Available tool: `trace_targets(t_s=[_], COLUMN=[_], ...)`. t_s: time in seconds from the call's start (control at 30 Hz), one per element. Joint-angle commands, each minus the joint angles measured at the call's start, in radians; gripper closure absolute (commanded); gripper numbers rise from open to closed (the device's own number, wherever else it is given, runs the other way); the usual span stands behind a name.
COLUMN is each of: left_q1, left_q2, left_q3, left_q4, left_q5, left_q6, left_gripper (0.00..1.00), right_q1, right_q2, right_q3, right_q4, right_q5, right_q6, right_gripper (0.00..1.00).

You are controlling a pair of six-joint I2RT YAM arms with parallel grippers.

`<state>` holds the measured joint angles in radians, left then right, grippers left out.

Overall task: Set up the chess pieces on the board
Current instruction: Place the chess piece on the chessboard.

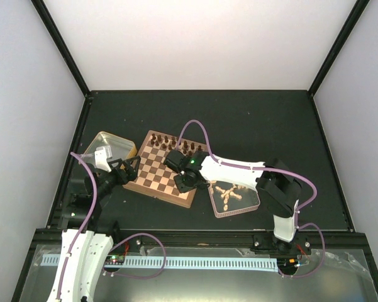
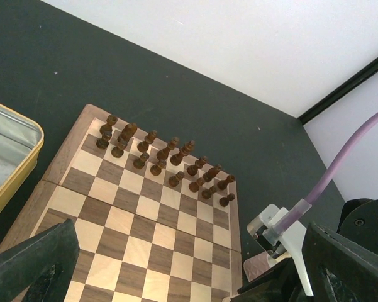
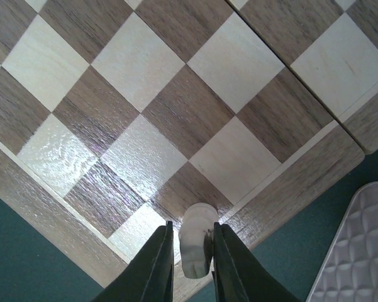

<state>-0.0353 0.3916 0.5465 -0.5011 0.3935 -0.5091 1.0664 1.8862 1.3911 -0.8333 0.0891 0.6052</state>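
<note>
One pale chess piece [image 3: 197, 245] stands at bottom centre of the right wrist frame, on the edge row of the board [image 3: 176, 107], just beside its border. Right tool [image 3: 192, 229]: fingers close on either side of that piece; I cannot tell whether they pinch it. Left tool [image 2: 189, 274]: spread wide, holding nothing, over the board's left part. Two rows of dark chessmen [image 2: 170, 150] occupy the far edge. Several pale pieces [image 1: 229, 194] lie in a clear tray [image 1: 221, 214] on the tabletop [image 1: 239, 119], right of the board. Yellow-rimmed tin [image 1: 113, 143]: at the board's left.
</note>
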Motion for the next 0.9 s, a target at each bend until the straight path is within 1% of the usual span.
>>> trace_targets(t_s=[0.0,0.13,0.23,0.53,0.7,0.87], left_q1=[-0.006,-0.008,-0.008,-0.012,-0.049,-0.146], left_q2=[-0.01,-0.009,-0.007,0.021,0.072,0.168], left_q3=[0.0,-0.009,-0.014,-0.021,-0.029,-0.03], left_q4=[0.007,0.022,0.036,0.045,0.053,0.052], left_q5=[-0.011,-0.006,0.023,0.116,0.164,0.127], left_q6=[0.001,-0.014,-0.017,0.041,0.045,0.012], left_gripper=[0.01,0.01,0.01,0.02,0.07,0.12], right_q1=[0.004,0.004,0.001,-0.014,-0.038,-0.098], right_q2=[-0.025,-0.03,-0.032,-0.082,-0.207,-0.361], right_q3=[0.003,-0.005,-0.01,-0.029,-0.106,-0.248], right_q4=[0.042,0.06,0.063,0.078,0.156,0.227], right_q5=[-0.02,-0.037,-0.037,0.0,0.034,0.107], right_q6=[0.012,0.018,0.023,0.043,0.092,0.165], right_gripper=[0.82,0.84,0.84,0.75,0.72,0.7])
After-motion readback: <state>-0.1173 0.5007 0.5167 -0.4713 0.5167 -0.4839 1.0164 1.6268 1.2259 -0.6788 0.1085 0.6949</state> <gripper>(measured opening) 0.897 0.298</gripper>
